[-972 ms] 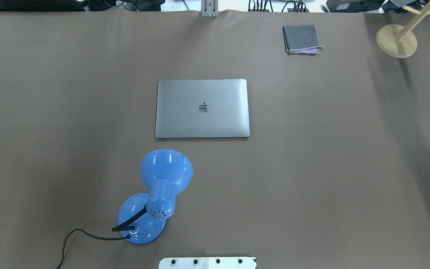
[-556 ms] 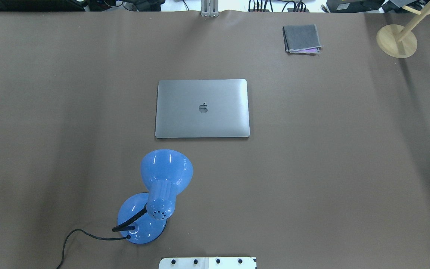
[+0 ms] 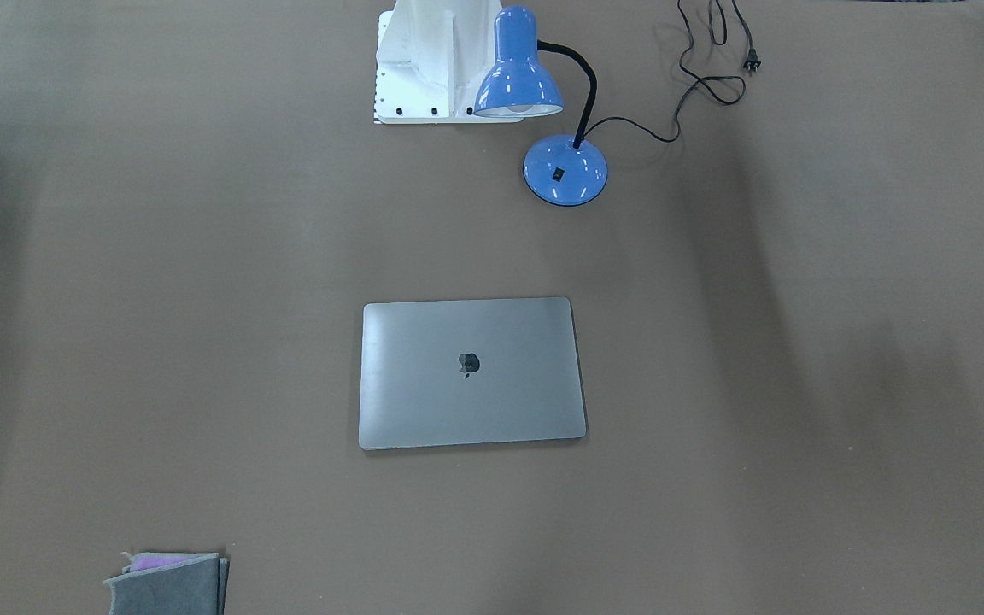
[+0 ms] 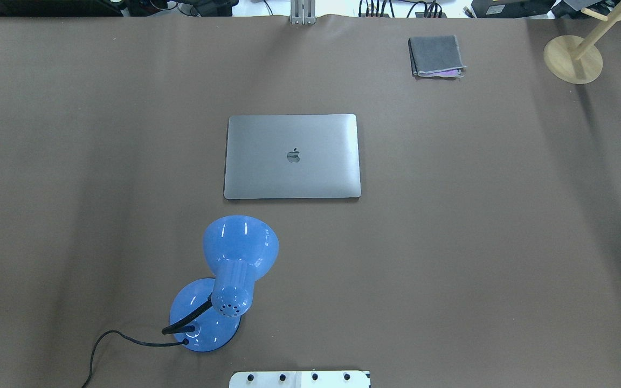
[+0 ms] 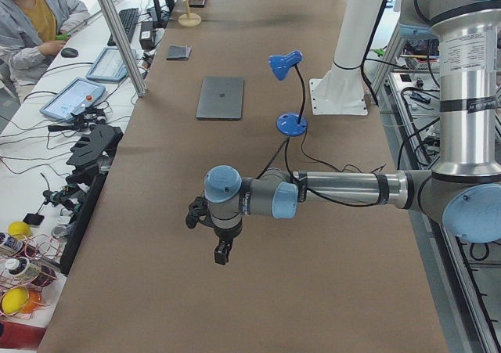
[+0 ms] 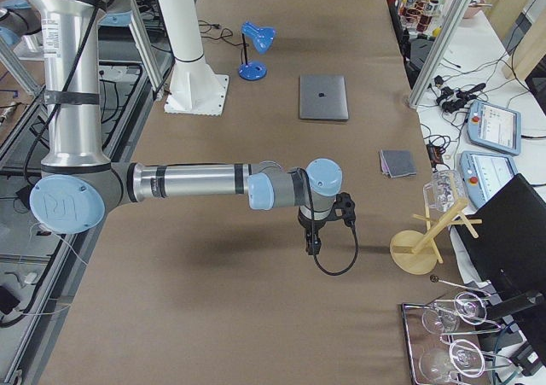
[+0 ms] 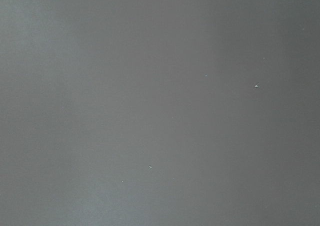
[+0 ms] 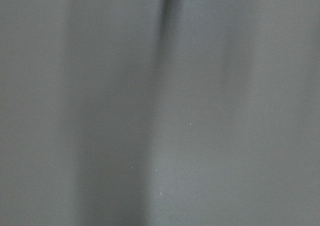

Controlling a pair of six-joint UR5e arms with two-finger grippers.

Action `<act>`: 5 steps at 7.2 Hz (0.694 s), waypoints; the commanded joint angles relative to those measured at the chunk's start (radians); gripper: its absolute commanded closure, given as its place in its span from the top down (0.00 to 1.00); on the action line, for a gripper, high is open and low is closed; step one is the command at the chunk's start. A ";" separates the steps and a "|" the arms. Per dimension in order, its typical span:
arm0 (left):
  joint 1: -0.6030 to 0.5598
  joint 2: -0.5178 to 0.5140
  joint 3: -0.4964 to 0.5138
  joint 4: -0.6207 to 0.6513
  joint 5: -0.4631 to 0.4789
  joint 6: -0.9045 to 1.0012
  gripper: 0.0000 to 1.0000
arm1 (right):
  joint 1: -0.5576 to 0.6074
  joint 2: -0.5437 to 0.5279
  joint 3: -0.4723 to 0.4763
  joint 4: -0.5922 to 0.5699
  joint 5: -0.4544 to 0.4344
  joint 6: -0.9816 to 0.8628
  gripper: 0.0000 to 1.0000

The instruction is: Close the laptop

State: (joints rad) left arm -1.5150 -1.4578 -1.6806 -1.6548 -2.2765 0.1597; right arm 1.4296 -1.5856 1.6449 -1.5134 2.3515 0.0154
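The space-grey laptop (image 4: 292, 156) lies flat in the middle of the brown table with its lid down and the apple logo facing up. It also shows in the front view (image 3: 471, 372), the left view (image 5: 220, 97) and the right view (image 6: 323, 96). My left gripper (image 5: 222, 253) hangs over bare table far from the laptop, and I see it only in the left side view. My right gripper (image 6: 312, 247) hangs over bare table near the wooden stand, and I see it only in the right side view. I cannot tell if either is open or shut. Both wrist views show only table surface.
A blue desk lamp (image 4: 224, 280) with a black cord stands on the robot's side of the laptop. A small grey fabric pouch (image 4: 435, 55) lies at the far right. A wooden stand (image 4: 573, 58) is at the far right corner. The white robot base (image 3: 424, 60) is beside the lamp.
A dark part at the overhead view's right edge one second ago has left that view. The laptop, lamp and pouch have not moved.
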 commanded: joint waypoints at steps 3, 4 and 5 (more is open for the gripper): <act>-0.002 0.005 -0.007 -0.002 -0.002 0.001 0.98 | -0.029 0.018 0.001 -0.028 -0.038 -0.002 1.00; -0.001 0.005 -0.007 -0.005 0.000 0.001 0.98 | -0.025 0.024 0.000 -0.036 -0.040 -0.003 1.00; -0.001 0.005 -0.007 -0.007 -0.001 0.001 0.98 | -0.023 0.024 0.001 -0.036 -0.040 -0.009 1.00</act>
State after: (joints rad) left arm -1.5159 -1.4533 -1.6872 -1.6591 -2.2772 0.1610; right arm 1.4057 -1.5647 1.6451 -1.5435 2.3158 0.0115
